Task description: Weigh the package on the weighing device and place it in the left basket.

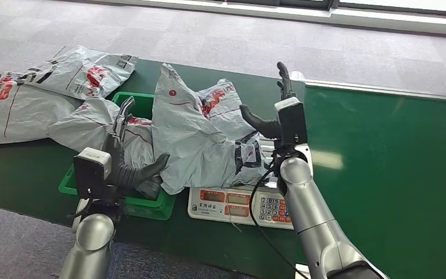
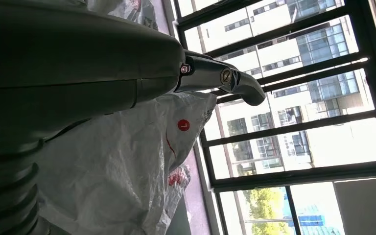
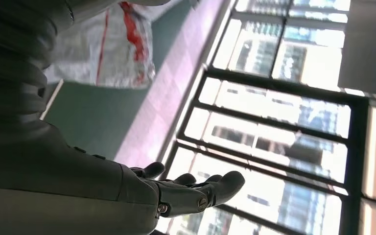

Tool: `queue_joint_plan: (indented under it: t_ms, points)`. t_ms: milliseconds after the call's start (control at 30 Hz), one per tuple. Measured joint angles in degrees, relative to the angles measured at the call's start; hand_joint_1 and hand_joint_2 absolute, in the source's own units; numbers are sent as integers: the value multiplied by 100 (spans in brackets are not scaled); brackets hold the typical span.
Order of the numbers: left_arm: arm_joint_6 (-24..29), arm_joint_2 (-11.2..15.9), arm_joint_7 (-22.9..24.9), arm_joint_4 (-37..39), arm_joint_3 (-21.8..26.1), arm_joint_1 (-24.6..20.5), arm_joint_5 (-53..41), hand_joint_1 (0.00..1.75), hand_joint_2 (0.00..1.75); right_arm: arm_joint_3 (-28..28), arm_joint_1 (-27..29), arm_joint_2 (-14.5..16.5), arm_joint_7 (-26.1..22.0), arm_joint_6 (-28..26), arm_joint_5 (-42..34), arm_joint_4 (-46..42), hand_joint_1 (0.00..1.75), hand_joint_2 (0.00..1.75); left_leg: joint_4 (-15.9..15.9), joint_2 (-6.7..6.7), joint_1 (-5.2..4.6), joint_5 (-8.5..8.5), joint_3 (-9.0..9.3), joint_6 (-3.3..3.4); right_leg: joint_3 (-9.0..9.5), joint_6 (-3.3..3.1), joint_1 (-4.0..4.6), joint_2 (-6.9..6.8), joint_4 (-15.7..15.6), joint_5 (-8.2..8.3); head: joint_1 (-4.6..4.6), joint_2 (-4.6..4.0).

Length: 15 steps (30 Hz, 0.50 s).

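One package [image 1: 194, 136] stands tilted on one weighing device [image 1: 238, 204], flanked by the robot's two hands.
The left hand [image 1: 129, 152] and right hand [image 1: 272, 107] each stand beside it with fingers spread, grasping nothing; contact with the bag cannot be told. One green basket [image 1: 151, 204] lies left of the scale, holding one grey bag [image 1: 101, 129]. Two more bags [image 1: 40, 93] lie beyond on the green table [image 1: 383, 168].
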Motion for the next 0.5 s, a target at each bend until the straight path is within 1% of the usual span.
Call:
queue_joint_plan:
  t_ms: [67, 133, 233, 300, 400, 500]
  points:
    - [104, 12, 109, 103, -176, -197, -208, 0, 175, -159, 344, -108, -301, -534, 73, -546, 0, 175, 0, 2, -2, -4, -1, 3, -1, 0, -2, 3, 0, 0, 0, 0]
    - [159, 19, 168, 209, -326, -346, -344, 0, 175, -309, 659, -190, -508, -953, 155, -1018, 0, 175, 0, 9, -3, -9, -1, 7, -4, 1, -3, 8, -1, -1, 0, 0]
    - [192, 20, 218, 353, -517, -522, -427, 0, 175, -505, 1053, -302, -682, -1277, 199, -1599, 0, 175, 0, 16, -3, -12, -3, 10, -8, 1, -3, 13, -1, -1, -1, 0]
    - [170, 20, 303, 452, -628, -639, -487, 0, 175, -672, 1301, -339, -887, -1536, 180, -1920, 0, 175, 0, 19, -3, -13, -2, 11, -10, 2, -2, 13, -2, -3, -1, 0]
    - [108, 16, 511, 734, -799, -906, -592, 0, 175, -1036, 1750, -381, -1098, -1736, -43, -2398, 0, 175, 0, 9, -3, -15, -7, 16, -6, 8, -2, 2, -3, -8, -1, 0]
    - [-73, -14, 696, 1223, -945, -1287, -678, 0, 175, -1250, 2068, -498, -996, -1669, -293, -2650, 0, 175, 0, 12, -4, -15, -7, 16, -9, 11, -4, 6, -3, -6, 1, 0]
